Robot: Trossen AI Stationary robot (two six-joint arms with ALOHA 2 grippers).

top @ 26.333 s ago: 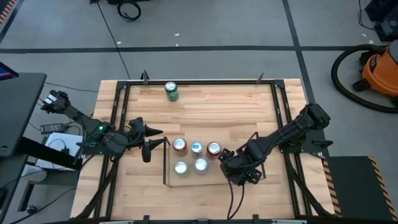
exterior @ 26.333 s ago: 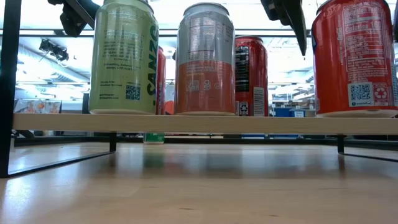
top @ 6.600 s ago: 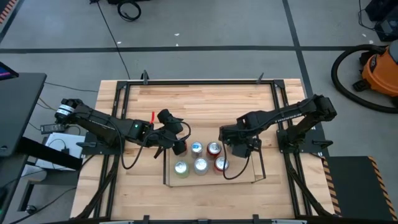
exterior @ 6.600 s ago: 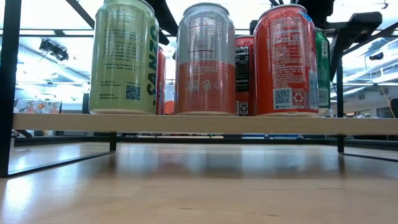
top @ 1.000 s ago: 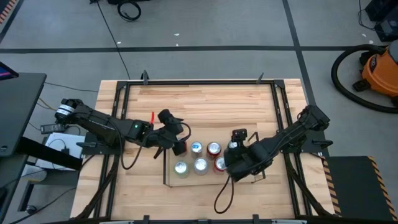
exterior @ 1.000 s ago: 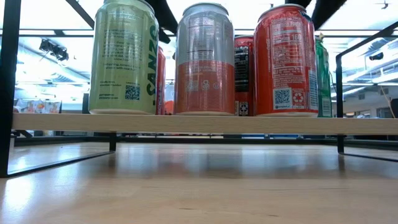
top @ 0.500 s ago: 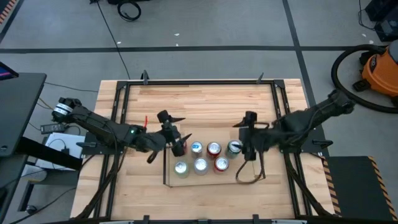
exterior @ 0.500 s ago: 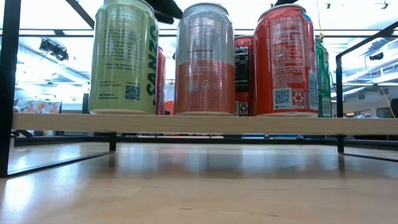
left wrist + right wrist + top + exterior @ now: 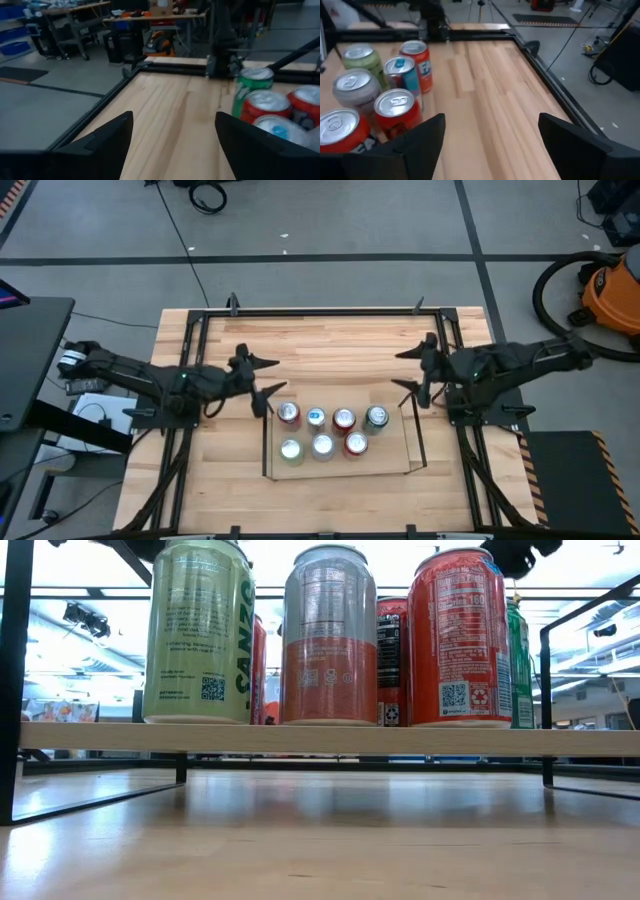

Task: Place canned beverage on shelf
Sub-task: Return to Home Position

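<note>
1. At the left side of the bench (image 9: 330, 345), the left end effector (image 9: 272, 376) hovers just beyond the far-left corner of the shelf (image 9: 392, 458); its two fingers (image 9: 97, 142) stand spread wide and grip nothing; bare wood lies between them.
2. Between the two arms, toward the near edge of the bench, the shelf holds seven upright drinks on its pale floor; the back row, left to right, is a red-topped can (image 9: 289, 414), a blue-topped can (image 9: 316, 417), a second red-topped can (image 9: 344, 419) and a green can (image 9: 377, 417); the front row is a pale green can (image 9: 291, 450), a silver-and-orange can (image 9: 322, 445) and a red can (image 9: 355, 444); the right end of the floor is bare.
3. Seen level from the low view, the front three stand side by side with narrow gaps; the green can's edge shows behind the red can.
4. Beyond the shelf's far-right corner, the right end effector (image 9: 400, 370) hovers near the green can, apart from it; its fingers (image 9: 415, 145) are splayed open and empty.
5. Off the bench, far right, an orange vacuum (image 9: 612, 295) sits on the floor.
</note>
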